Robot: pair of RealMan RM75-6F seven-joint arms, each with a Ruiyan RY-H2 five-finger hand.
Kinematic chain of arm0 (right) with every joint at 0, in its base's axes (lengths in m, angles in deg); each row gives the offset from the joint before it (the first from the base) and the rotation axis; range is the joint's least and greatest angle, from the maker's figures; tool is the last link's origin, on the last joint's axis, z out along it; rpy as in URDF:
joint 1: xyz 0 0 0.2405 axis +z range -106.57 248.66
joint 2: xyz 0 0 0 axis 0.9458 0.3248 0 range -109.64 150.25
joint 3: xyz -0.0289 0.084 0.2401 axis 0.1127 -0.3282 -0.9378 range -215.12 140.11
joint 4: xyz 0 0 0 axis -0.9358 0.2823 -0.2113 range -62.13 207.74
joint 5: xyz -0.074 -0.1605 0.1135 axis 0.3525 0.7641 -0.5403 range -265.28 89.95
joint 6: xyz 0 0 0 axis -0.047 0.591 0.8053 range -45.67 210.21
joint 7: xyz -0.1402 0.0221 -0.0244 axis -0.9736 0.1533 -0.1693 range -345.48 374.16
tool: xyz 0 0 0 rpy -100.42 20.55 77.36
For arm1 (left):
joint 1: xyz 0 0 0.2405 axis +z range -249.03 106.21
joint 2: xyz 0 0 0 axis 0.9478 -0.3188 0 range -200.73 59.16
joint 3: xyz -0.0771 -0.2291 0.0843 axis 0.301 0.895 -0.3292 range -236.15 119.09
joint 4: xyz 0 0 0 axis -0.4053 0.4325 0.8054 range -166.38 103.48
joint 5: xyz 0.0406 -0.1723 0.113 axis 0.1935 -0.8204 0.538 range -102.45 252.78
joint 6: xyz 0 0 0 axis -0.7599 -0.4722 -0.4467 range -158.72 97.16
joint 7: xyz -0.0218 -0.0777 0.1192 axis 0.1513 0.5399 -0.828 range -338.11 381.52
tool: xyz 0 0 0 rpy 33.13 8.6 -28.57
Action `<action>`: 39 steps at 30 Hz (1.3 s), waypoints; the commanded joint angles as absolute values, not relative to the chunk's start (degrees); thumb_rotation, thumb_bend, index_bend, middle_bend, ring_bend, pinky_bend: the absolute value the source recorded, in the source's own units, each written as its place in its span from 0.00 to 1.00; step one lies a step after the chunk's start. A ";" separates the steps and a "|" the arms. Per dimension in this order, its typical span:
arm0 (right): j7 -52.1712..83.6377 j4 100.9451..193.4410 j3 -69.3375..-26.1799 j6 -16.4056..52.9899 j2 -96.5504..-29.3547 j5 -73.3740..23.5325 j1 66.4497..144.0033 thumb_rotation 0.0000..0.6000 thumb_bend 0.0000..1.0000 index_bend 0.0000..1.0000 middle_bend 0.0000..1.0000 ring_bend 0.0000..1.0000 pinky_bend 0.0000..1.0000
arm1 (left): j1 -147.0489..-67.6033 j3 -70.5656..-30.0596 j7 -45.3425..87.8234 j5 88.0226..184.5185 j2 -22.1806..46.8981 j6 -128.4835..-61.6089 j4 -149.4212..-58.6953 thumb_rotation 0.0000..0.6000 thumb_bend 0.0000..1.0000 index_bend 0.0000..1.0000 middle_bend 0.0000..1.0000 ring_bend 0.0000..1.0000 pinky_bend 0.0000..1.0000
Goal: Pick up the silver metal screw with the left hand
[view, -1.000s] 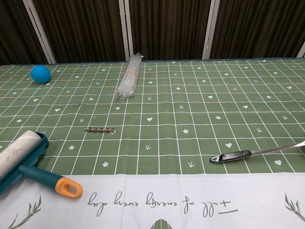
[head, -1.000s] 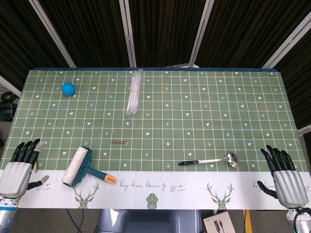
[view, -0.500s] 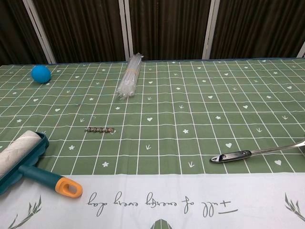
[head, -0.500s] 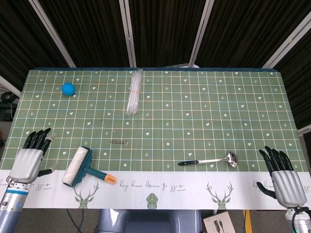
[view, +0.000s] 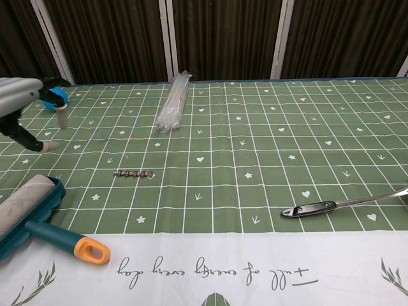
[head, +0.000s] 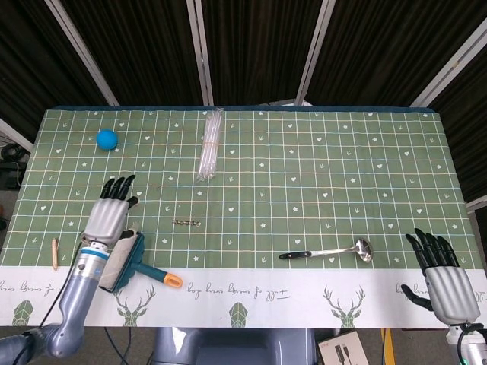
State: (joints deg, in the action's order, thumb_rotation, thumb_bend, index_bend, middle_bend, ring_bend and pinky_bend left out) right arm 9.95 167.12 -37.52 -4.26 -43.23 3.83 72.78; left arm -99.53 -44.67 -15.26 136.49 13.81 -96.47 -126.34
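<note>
The left hand (head: 112, 214) hovers empty with fingers apart above the lint roller (head: 122, 261) near the bench's front-left corner, apparently on its way toward the silver metal screw (head: 186, 223) — a reach, not yet a grasp. The screw lies flat on the green cloth just right of that hand, well back from the front edge, untouched. The right hand (head: 441, 275) waits open and empty at the front-right corner, clear of the ladle (head: 329, 252) — the task gives it nothing to do.
</note>
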 commanded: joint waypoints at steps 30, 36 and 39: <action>11.57 166.41 -37.74 -5.17 -43.41 4.56 72.83 1.00 0.09 0.04 0.00 0.00 0.05 | -112.58 -45.07 -28.36 118.91 30.97 -94.45 -109.00 1.00 0.30 0.52 0.00 0.00 0.00; 11.83 166.47 -37.82 -5.22 -43.38 4.43 72.82 1.00 0.09 0.04 0.00 0.00 0.05 | -113.72 -45.34 -29.00 118.05 32.12 -94.16 -107.47 1.00 0.29 0.52 0.00 0.00 0.00; 11.87 166.49 -37.90 -5.34 -43.36 4.41 72.80 1.00 0.09 0.04 0.00 0.00 0.05 | -114.08 -45.62 -29.02 117.73 32.86 -94.11 -107.01 1.00 0.29 0.53 0.00 0.00 0.00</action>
State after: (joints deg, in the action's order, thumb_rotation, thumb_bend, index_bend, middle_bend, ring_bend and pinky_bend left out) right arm 11.87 166.49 -37.89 -5.34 -43.37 4.41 72.81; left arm -113.98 -45.53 -29.03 117.82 32.71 -94.11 -107.12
